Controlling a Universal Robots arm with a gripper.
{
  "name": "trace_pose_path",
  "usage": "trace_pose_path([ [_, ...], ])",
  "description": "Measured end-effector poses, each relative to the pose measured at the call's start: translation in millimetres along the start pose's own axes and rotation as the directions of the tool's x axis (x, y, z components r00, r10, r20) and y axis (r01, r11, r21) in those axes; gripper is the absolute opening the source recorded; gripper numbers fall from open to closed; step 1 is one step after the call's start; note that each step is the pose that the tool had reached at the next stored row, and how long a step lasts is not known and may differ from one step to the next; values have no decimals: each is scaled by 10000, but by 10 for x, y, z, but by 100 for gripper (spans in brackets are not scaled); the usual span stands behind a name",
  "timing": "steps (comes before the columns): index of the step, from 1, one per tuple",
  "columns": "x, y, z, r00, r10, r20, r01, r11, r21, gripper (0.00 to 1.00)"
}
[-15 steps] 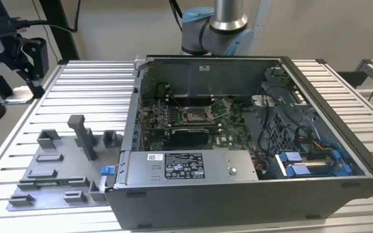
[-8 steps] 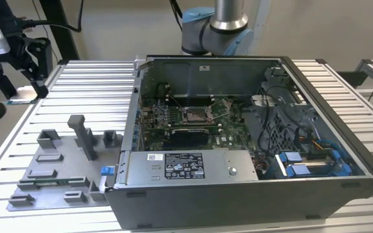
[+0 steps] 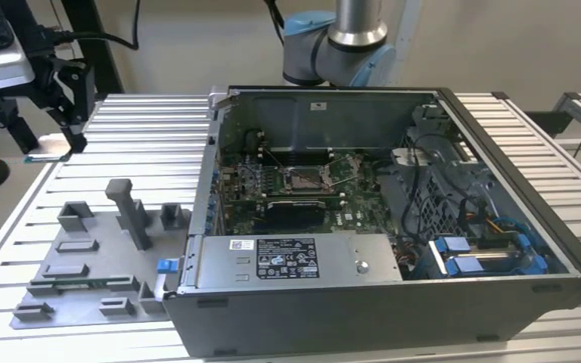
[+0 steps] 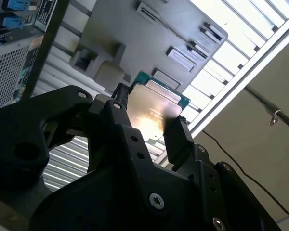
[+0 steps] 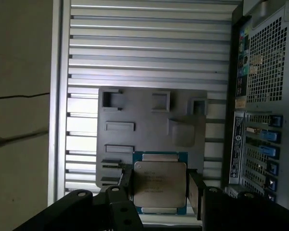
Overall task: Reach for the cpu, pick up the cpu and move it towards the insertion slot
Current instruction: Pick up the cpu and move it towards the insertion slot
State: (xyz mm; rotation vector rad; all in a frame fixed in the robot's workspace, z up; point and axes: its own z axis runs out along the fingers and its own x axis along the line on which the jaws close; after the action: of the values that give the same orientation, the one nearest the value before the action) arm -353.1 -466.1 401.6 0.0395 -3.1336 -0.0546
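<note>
Gripper [image 5: 161, 188] is closed on the cpu [image 5: 160, 185]. One finger [image 5: 196, 192] sits on each of two opposite edges, and the metal face is toward the camera in both wrist views [image 4: 153, 109]. The chip is square, so there's no long axis to align. It sits flat between the fingers, green border showing around the lid.

Beyond it in the first wrist view is the grey tray [image 5: 149, 125] on the slatted surface [image 5: 149, 48]. The cpu looks well clear of the tray, touching nothing but the fingers.

In the exterior view the gripper [image 3: 46, 147] hangs near the surface's far corner on that view's left, past the tray [image 3: 88, 253].

Key relation: the slot [image 3: 306, 179] lies toward the exterior view's right of the gripper, well apart. It's down on the board inside the open case [image 3: 371, 310], with the case wall between them. The slot frame looks open, though I can't tell its lever position for sure.
</note>
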Motion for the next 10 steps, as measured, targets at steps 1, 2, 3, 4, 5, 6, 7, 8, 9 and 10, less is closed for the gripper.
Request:
trace_pose_path([
  [1, -23, -1, 0, 10000, 0, -2, 0, 10000, 0, 0],
  [2, -46, -1, 0, 10000, 0, -6, 0, 10000, -1, 0],
  [3, -70, -2, -1, 10000, -1, -10, 1, 10000, 0, 0],
  [4, -94, -3, -2, 10000, 0, -13, 0, 10000, 0, 0],
  [5, -120, -3, -1, 10000, 0, -17, 0, 10000, -1, 0],
  [6, -148, -4, -2, 10000, 1, -23, -1, 10000, -1, 0],
  [7, -178, -4, -2, 10000, 1, -30, -1, 10000, -1, 0],
  [8, -210, -5, -2, 10000, 1, -37, -1, 10000, -2, 0],
  [9, -241, -6, -3, 10000, 2, -46, -2, 10000, -1, 0],
  [10, -275, -7, -4, 10000, 2, -56, -2, 10000, -1, 0],
])
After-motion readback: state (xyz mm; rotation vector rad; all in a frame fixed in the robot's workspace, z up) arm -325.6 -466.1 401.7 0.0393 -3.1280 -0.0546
